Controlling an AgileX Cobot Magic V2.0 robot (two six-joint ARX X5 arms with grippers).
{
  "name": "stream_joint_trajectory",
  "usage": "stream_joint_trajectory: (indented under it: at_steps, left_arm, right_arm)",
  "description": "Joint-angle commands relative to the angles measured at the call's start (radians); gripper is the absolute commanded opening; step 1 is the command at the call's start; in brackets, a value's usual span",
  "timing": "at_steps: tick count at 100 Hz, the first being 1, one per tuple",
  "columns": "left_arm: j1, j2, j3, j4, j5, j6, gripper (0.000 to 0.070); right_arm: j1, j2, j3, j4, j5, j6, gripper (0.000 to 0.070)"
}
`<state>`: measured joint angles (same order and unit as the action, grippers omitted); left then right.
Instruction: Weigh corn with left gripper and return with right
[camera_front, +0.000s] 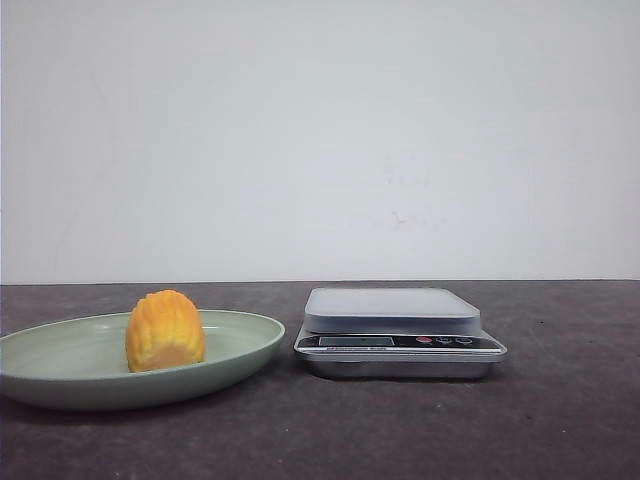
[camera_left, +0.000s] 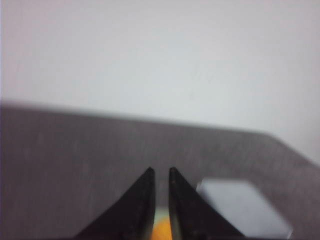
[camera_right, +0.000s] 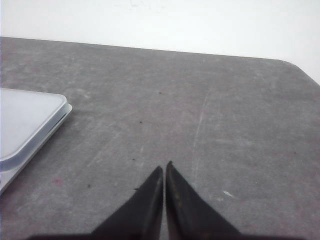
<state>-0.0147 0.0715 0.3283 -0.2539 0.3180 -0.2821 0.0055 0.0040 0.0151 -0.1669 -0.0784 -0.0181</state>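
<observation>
The corn (camera_front: 165, 330), a stubby orange-yellow cob piece, stands on a pale green plate (camera_front: 250, 340) at the left of the dark table. To its right stands the silver kitchen scale (camera_front: 395, 312), its platform bare. Neither gripper shows in the front view. In the blurred left wrist view my left gripper (camera_left: 160, 172) is open by a narrow gap with nothing in it. A sliver of the corn (camera_left: 162, 233) shows beyond that gap, and the scale (camera_left: 240, 205) lies to one side. My right gripper (camera_right: 164, 167) is shut and empty over bare table beside the scale (camera_right: 25, 120).
A plain white wall closes the back of the table. The table's far edge and rounded corner (camera_right: 295, 65) show in the right wrist view.
</observation>
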Motion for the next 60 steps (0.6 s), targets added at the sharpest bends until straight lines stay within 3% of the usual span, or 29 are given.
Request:
stream_joint_trajectory:
  at_steps: [1,13,31,46,60]
  left_arm:
    - [0.008,-0.056,-0.082,0.023,0.005,-0.051,0.0016]
    - [0.018,-0.069,-0.203,0.083,0.005,-0.102,0.0016]
    - [0.024,-0.069,-0.309,0.197,-0.007,-0.083,0.0016]
    - [0.024,-0.069,-0.315,0.189,-0.079,0.052,0.0016]
    - [0.024,-0.069,-0.315,0.113,-0.098,0.155,0.0016]
  right_arm:
    - [0.0,0.0,-0.002,0.01,0.0,0.005,0.0005]
    - [0.0,0.0,-0.002,0.01,0.0,0.005,0.0005]
    - [0.0,0.0,-0.002,0.01,0.0,0.005,0.0005]
    - [0.0,0.0,-0.002,0.013,0.0,0.005,0.0005]
    - [0.0,0.0,-0.002,0.013,0.0,0.005,0.0005]
